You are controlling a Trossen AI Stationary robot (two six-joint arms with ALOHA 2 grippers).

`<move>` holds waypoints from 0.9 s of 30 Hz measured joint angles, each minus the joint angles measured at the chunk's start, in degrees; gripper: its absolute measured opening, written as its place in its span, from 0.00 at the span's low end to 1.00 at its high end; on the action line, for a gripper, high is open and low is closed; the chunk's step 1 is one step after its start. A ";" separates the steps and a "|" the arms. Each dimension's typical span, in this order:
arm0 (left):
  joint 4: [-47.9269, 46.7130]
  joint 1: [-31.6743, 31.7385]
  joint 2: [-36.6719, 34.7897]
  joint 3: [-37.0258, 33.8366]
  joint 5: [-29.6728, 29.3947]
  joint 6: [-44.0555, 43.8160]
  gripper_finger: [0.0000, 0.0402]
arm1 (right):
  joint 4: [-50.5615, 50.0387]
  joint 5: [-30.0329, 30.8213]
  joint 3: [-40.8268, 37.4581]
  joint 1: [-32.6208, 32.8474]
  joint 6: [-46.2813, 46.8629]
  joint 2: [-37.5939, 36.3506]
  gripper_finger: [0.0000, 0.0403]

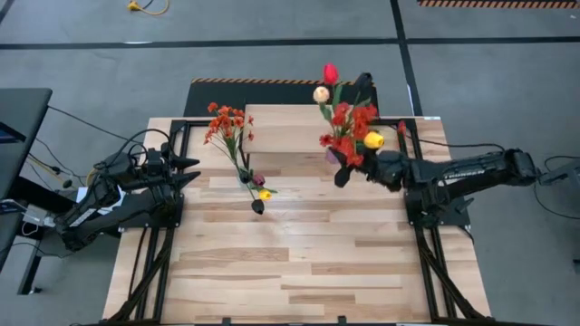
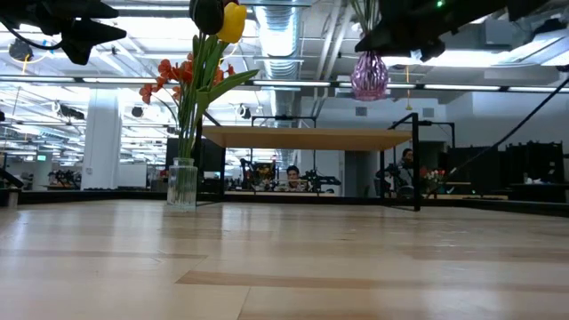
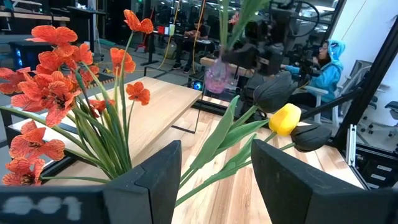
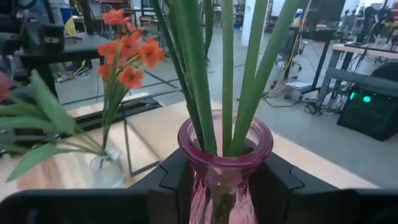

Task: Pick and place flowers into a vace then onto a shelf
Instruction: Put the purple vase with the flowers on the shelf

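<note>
The shelf (image 1: 283,127) lies at the table's (image 1: 299,272) far edge, just beside and below the pink vase (image 2: 370,75), which hangs upright in the air over the shelf's right end. The right gripper (image 4: 219,180) clamps that vase by its neck, so the coming move looks like a short drop. Two vases: the pink one and a clear vase (image 2: 182,185) standing on the table. Both hold flowers (image 1: 349,122). The left gripper (image 3: 211,177) hovers at the left edge, fingers parted, empty.
</note>
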 joint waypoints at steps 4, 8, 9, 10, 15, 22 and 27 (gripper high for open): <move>0.02 0.00 -0.01 0.00 0.00 0.00 0.46 | -0.09 -5.13 0.00 -6.19 -0.75 -0.47 0.29; 0.02 0.00 -0.02 0.00 0.00 0.00 0.46 | 0.03 -9.89 0.01 -12.25 -1.96 -0.41 0.31; 0.01 0.00 -0.02 0.00 0.00 0.00 0.46 | 0.07 -11.07 0.00 -13.64 -1.98 -0.41 0.30; 0.02 0.00 -0.01 0.00 0.00 0.00 0.46 | 0.09 -12.36 0.00 -15.05 -1.98 -0.41 0.29; 0.01 0.00 -0.01 0.00 -0.74 0.00 0.46 | 0.56 -17.19 0.02 -21.03 -1.98 -0.39 0.28; 0.02 0.00 0.00 0.00 -1.03 0.00 0.46 | 5.04 -21.66 0.00 -25.68 -1.94 3.33 0.31; 0.00 0.00 -0.02 0.00 -1.07 -0.02 0.46 | 9.08 -22.55 0.00 -26.92 -2.44 7.99 0.27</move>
